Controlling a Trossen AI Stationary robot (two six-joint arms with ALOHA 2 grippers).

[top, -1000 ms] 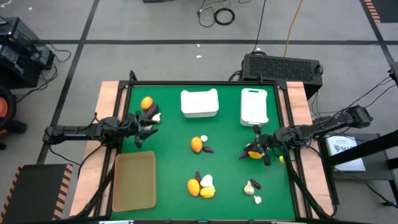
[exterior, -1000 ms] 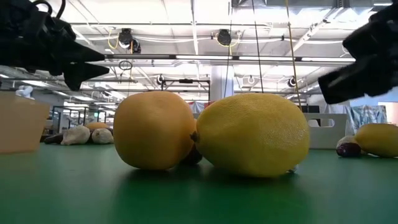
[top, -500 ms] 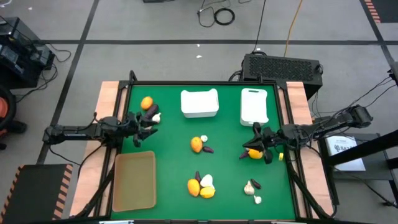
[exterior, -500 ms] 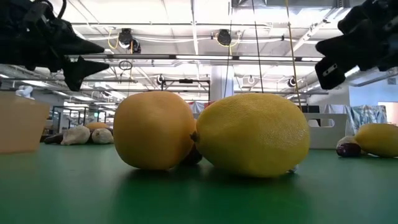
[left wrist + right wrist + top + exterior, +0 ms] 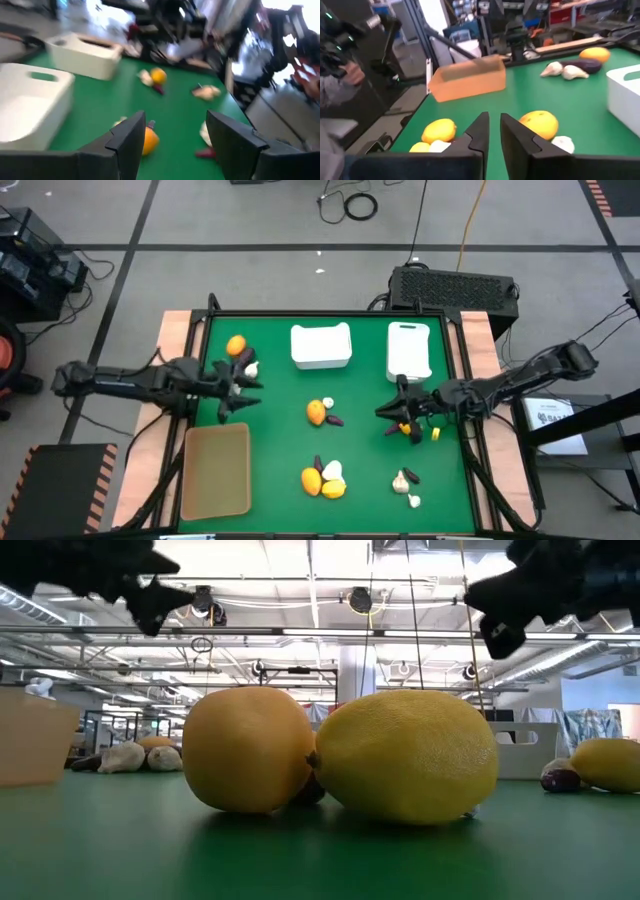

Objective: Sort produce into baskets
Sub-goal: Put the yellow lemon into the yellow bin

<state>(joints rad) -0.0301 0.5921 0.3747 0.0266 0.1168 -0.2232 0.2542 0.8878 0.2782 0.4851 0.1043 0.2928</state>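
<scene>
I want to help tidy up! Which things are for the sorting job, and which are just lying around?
For the job: orange, lemon, garlic, eggplant, tan tray, squarish white bin, narrow white bin.
Just lying about: black box behind the table, floor cables.

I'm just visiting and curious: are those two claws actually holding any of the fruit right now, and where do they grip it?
Neither holds anything. The left gripper is open and empty; the right gripper has its fingers close together with nothing between them.

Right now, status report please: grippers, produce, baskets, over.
Left gripper open, empty, near tan tray. Right gripper almost shut, empty, near narrow white bin. Produce scattered on mat; baskets look empty. Nothing blocking.
</scene>
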